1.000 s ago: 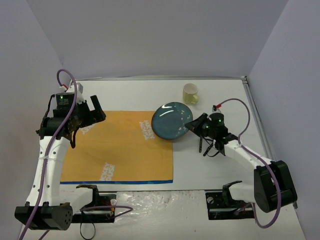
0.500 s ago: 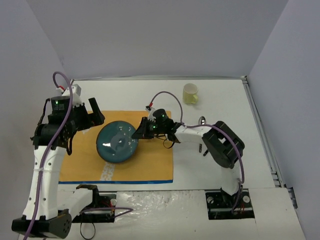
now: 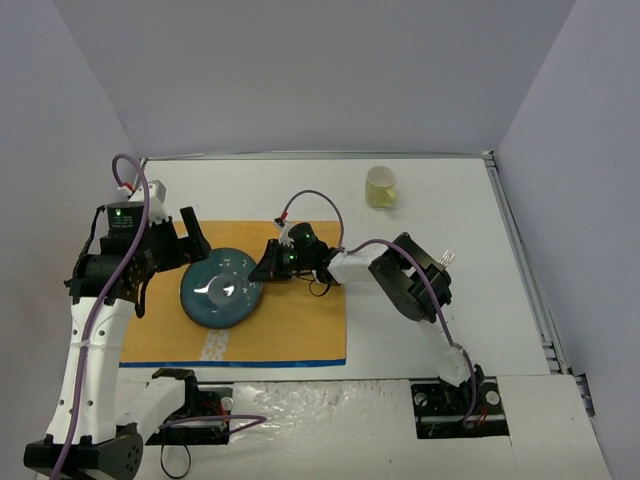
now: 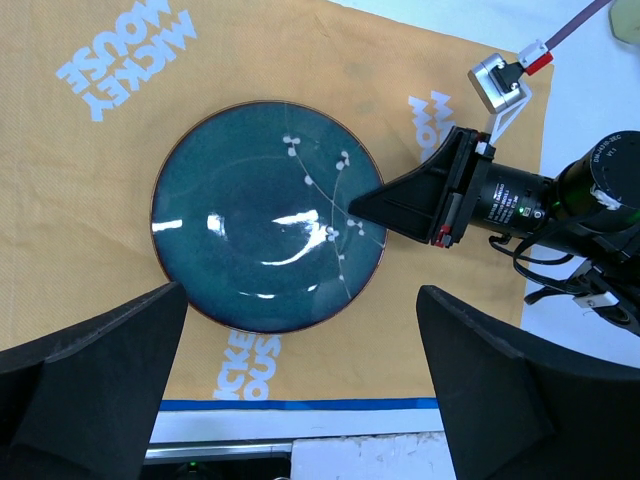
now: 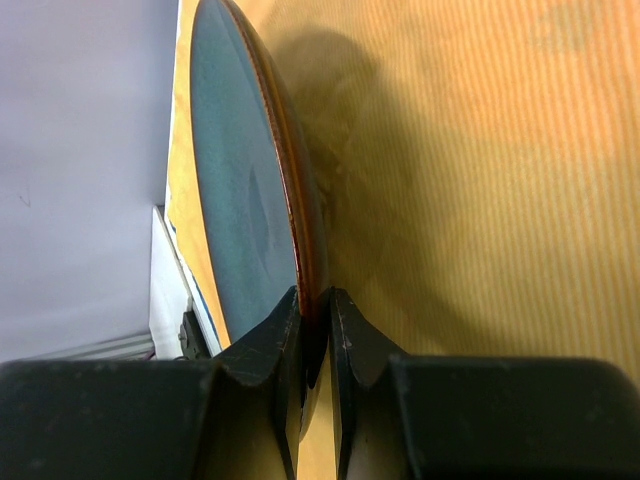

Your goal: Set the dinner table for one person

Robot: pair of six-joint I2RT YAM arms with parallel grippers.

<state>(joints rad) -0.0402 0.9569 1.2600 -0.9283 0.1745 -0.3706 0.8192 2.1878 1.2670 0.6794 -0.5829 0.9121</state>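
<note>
A dark blue plate with a white blossom pattern lies on the orange-yellow placemat on the white dinner table. My right gripper reaches in from the right and is shut on the plate's right rim. In the right wrist view its jaws pinch the brown rim of the plate from both sides. My left gripper hovers over the mat's left part, open and empty. In the left wrist view the plate lies between and beyond its wide-apart fingers.
A pale yellow cup stands on the table at the back right, off the mat. The placemat has a blue near edge and white lettering. Grey walls close the table on three sides.
</note>
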